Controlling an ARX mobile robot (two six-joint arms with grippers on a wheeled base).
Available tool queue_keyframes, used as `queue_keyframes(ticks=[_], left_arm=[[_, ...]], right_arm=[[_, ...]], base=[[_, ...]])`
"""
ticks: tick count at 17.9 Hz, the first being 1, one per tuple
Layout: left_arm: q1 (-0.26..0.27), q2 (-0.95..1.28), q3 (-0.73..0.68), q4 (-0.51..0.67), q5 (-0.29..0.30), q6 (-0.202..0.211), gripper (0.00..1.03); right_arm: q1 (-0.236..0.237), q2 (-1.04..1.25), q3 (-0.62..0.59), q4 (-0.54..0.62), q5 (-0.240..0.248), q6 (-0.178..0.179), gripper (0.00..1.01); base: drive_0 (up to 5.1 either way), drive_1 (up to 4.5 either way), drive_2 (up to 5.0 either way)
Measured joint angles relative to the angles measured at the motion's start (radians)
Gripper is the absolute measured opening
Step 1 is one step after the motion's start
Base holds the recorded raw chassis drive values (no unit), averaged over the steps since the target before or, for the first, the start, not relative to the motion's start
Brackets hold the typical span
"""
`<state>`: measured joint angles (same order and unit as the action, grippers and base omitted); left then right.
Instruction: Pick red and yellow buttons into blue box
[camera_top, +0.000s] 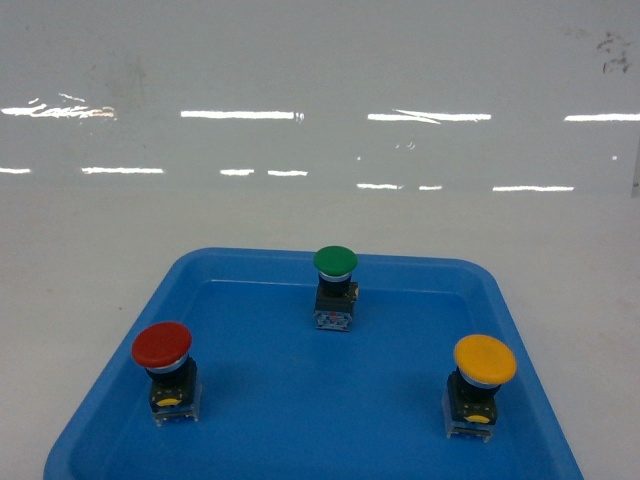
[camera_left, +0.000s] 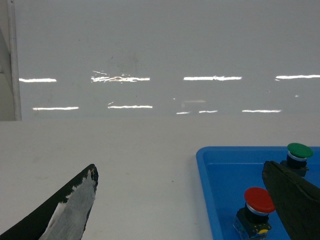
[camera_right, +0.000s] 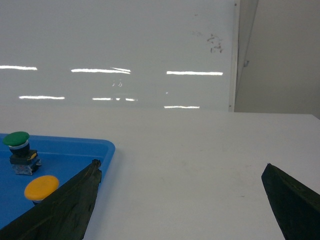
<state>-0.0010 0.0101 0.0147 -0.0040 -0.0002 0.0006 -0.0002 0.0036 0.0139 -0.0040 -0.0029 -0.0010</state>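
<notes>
Red button (camera_top: 162, 344), yellow button (camera_top: 485, 359) and green button (camera_top: 335, 261), all black-based, on a blue tray (camera_top: 300, 400), white table (camera_top: 80, 280)

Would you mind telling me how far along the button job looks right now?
It looks finished: the red button and the yellow button both stand upright inside the blue box, as does a green button. Nothing is in hand; the left gripper and right gripper are open and empty over the white table. Nothing visible remains to move.
</notes>
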Motion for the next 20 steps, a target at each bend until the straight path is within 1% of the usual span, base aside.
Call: queue_keyframes(ticks=[14,15,16,17,18,19,20], left_arm=[[0.001,0.0,0.0,0.002,0.0,0.0,0.98],[0.005,0.003,0.0,0.005,0.0,0.0,0.98],[0.013,0.004,0.0,0.005,0.01,0.0,0.98],[0.024,0.011,0.0,0.013,0.021,0.0,0.98],[0.038,0.039,0.0,0.053,0.045,0.0,0.98],[0.055,0.08,0.0,0.087,0.067,0.0,0.98],[0.074,0.143,0.002,0.128,0.1,-0.001,0.98]], right_arm=[[-0.001,0.001,0.0,0.001,0.0,0.0,0.98],[-0.001,0.001,0.0,0.006,0.005,0.0,0.98],[0.0,0.007,0.0,0.028,-0.005,-0.004,0.98],[0.011,0.024,0.0,0.048,-0.003,-0.004,0.98],[0.037,0.068,0.0,0.092,0.002,-0.017,0.98],[0.063,0.134,0.001,0.154,0.007,-0.021,0.98],[0.086,0.203,0.002,0.202,0.024,-0.026,0.98]], base=[[0.0,0.0,0.0],[0.0,0.0,0.0],[0.0,0.0,0.0],[0.0,0.0,0.0],[0.0,0.0,0.0],[0.0,0.0,0.0],[0.0,0.0,0.0]])
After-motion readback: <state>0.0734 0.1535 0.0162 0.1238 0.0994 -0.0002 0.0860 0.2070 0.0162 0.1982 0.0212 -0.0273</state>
